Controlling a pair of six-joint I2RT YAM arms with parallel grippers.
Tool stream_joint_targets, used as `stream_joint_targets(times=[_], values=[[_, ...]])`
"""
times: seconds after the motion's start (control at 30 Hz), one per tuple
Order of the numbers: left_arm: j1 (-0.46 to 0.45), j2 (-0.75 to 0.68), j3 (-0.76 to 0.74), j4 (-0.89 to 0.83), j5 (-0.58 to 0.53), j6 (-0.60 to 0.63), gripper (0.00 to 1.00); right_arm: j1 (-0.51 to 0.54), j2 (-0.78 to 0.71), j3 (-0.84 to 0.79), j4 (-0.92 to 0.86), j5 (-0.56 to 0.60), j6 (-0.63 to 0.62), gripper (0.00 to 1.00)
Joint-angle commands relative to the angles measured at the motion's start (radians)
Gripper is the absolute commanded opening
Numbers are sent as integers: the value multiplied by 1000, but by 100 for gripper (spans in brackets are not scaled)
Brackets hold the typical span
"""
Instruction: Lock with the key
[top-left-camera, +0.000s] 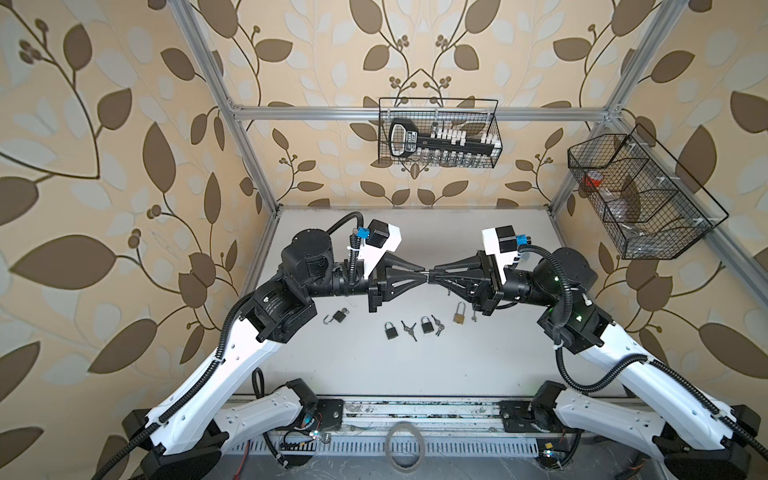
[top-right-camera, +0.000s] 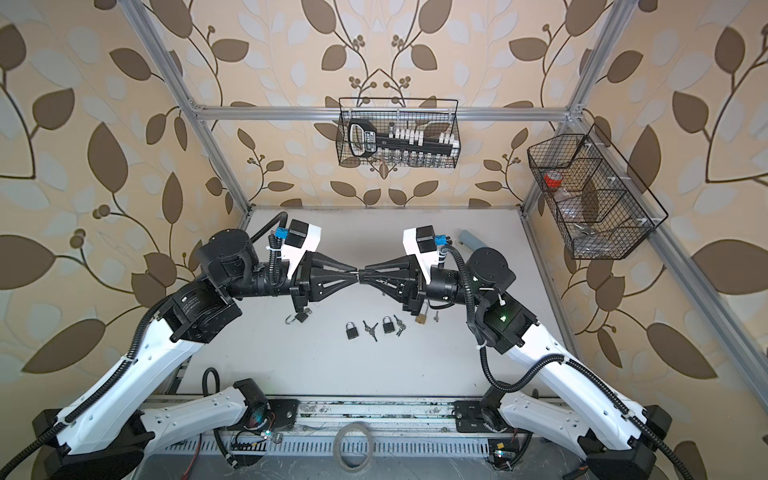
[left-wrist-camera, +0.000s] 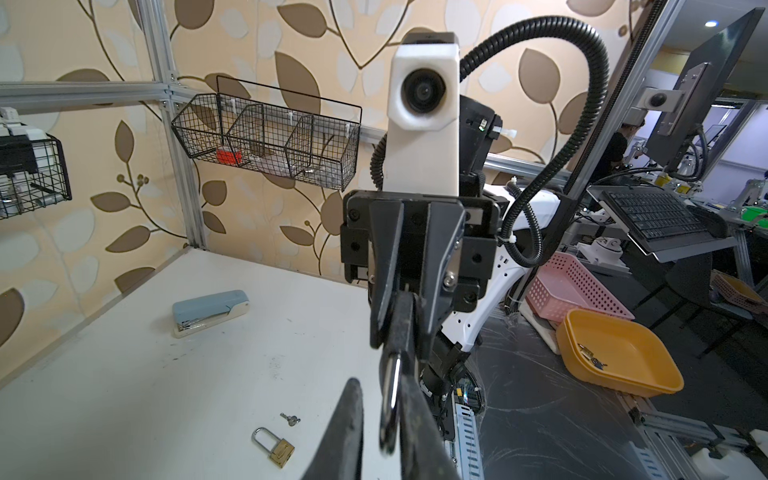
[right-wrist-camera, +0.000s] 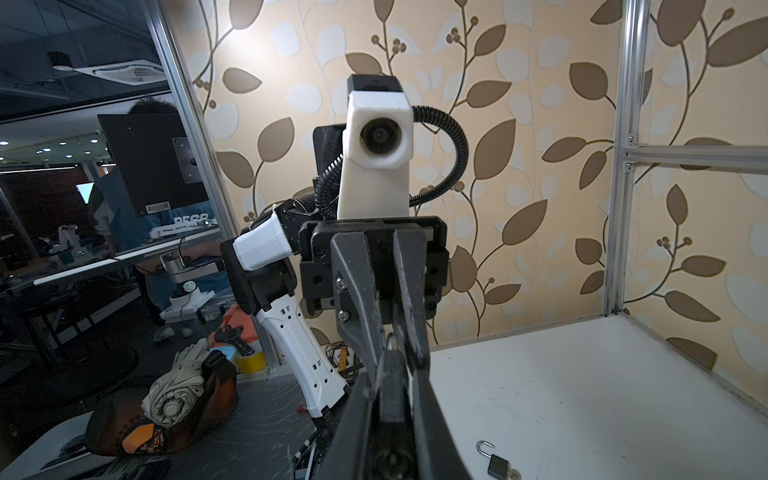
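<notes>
Top views first: the left gripper (top-left-camera: 422, 274) and right gripper (top-left-camera: 437, 275) meet nose to nose, high over the table (top-left-camera: 415, 374), with only a glint of metal between the tips, too small to read here. Straight beneath them, toward the robot's base, lie a row of shut padlocks and loose keys (top-left-camera: 408, 330), and an open padlock (top-left-camera: 338, 316) sits under the left wrist. Over to the left wrist camera: a slim silver shackle (left-wrist-camera: 392, 399) stands between the left jaws, which are narrow. One finger (left-wrist-camera: 417, 432) touches it and the other finger (left-wrist-camera: 345, 428) shows a gap, so whether that hand truly grips, I can't tell. Right wrist camera now: the right jaws are clamped on the flat sides of a dark body, which looks like a small black held padlock (right-wrist-camera: 390, 386) with its loop pointing into the left tips. My read is that it's dense for its size, rigid and smooth-skinned, so the flat faces are the place to hold it. The round shackle would likely swivel in a pinch. The keyhole end I can't see. The keys are thin and lie flat on the table, so they'll be fiddly; the head is the part to take. There's free air all round the tips, and the walls and table edges stand well away. The tight spot is between the two wrists, plus the clutter directly below.
</notes>
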Motion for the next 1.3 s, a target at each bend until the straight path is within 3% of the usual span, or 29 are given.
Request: stream_joint_targets(times=[0.0,0.17,0.3,0.37,0.4,0.43,0.53,0.67,1.27], values=[[-6,2,11,38,27,-1,16,2,5,2,29,-12,11,0],[-7,2,12,32,16,4,0,1,-1,2,24,-2,2,0],[-6,-4,20,6,10,23,0,0,-24,-10,-13,72,-40,1],[-6,-3,39,-32,15,41,0,-4,-37,9,-99,104,-95,44],[-7,-1,50,-50,20,51,0,-7,-44,29,-166,111,-129,56],[-6,-3,56,-63,24,57,0,-9,-51,43,-220,116,-160,61],[-7,-13,63,-88,26,77,0,-12,-97,54,-341,145,-231,61],[-7,-23,63,-99,17,92,0,-15,-144,42,-393,154,-227,52],[-6,-14,58,-91,45,90,0,-15,-117,27,-292,93,-167,40]])
